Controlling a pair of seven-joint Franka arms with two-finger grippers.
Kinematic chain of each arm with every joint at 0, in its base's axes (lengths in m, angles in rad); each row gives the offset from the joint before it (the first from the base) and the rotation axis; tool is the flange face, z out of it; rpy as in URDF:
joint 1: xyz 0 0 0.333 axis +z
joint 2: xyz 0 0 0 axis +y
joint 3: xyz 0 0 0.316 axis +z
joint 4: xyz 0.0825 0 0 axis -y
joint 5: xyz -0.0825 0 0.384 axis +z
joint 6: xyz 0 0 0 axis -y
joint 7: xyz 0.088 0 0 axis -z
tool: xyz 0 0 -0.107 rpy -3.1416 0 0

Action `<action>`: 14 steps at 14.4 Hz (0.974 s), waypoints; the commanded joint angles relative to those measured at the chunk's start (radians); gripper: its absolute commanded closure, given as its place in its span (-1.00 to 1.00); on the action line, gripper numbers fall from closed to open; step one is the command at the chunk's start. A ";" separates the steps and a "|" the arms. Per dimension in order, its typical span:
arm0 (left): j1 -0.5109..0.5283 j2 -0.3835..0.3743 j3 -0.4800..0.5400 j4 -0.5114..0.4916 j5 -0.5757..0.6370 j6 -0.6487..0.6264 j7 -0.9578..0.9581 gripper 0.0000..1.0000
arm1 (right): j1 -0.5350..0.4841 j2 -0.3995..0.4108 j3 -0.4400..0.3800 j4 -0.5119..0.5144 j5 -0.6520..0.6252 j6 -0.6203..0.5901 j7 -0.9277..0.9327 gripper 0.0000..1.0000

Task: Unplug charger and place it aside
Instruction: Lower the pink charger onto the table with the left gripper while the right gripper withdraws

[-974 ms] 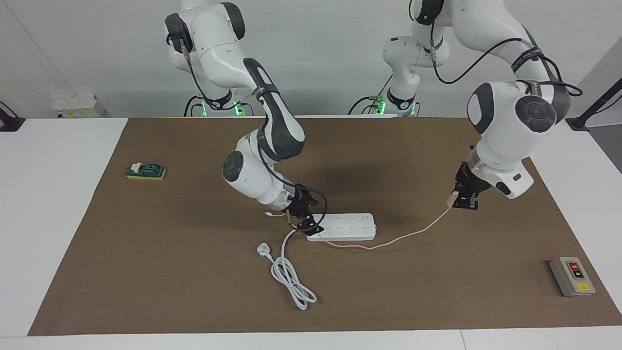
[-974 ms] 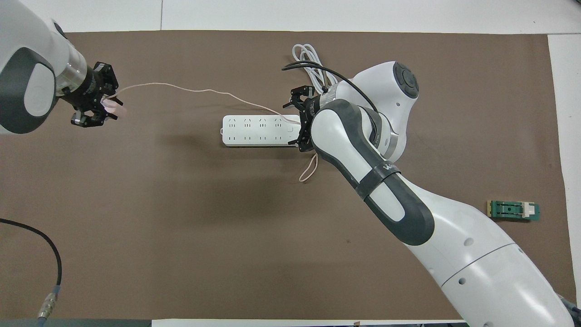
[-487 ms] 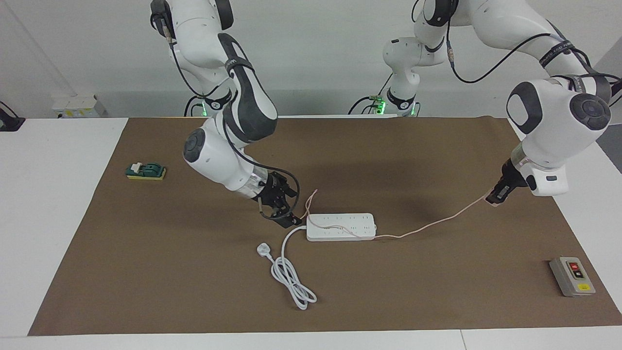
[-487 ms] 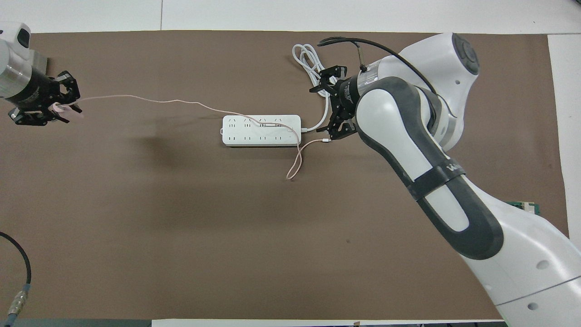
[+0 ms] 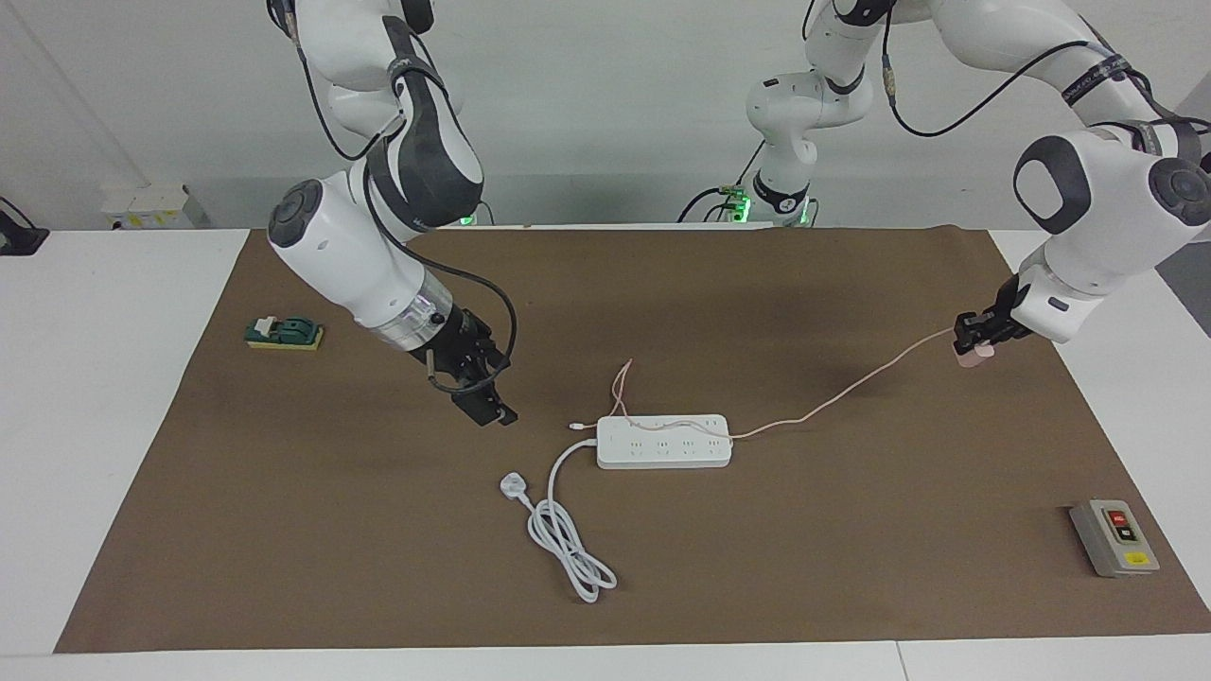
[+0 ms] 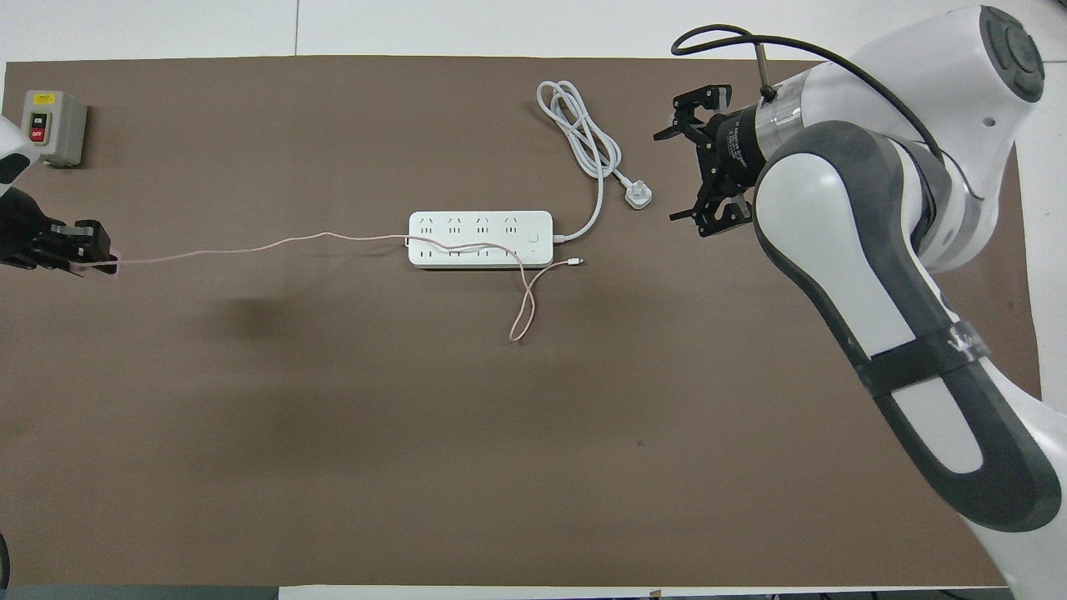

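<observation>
The left tool (image 5: 976, 333) is clamped on the charger (image 5: 972, 352), raised toward the left arm's end from the power strip (image 5: 664, 442); its cable (image 5: 833, 394) drapes across the strip. The right tool (image 5: 481, 402) stands open, holding nothing.

Mat (image 5: 378, 567): plain brown. Power strip (image 5: 664, 442): white. Charger (image 5: 972, 352): pale pink, with pink cable (image 5: 851, 385). Switch box (image 5: 1113, 537): grey, red and yellow markings. Block (image 5: 284, 332): green over yellow.

— What sort of place is this?
— A robot lab. Two big white robot arms (image 5: 378, 236) stand at a white table (image 5: 104, 397) with a brown mat (image 5: 757, 567), by a bare white wall (image 5: 605, 113).
</observation>
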 commanded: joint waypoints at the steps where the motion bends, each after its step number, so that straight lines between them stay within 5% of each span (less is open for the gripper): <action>1: 0.006 -0.125 -0.010 -0.178 -0.091 0.059 0.089 1.00 | -0.046 -0.040 0.009 -0.015 -0.069 -0.037 -0.103 -1.00; 7: 0.010 -0.326 -0.007 -0.653 -0.333 0.377 0.204 1.00 | -0.143 -0.088 0.009 -0.015 -0.189 -0.100 -0.477 -1.00; 14: 0.040 -0.372 -0.007 -0.772 -0.403 0.408 0.243 1.00 | -0.224 -0.164 0.009 -0.015 -0.361 -0.166 -1.100 -1.00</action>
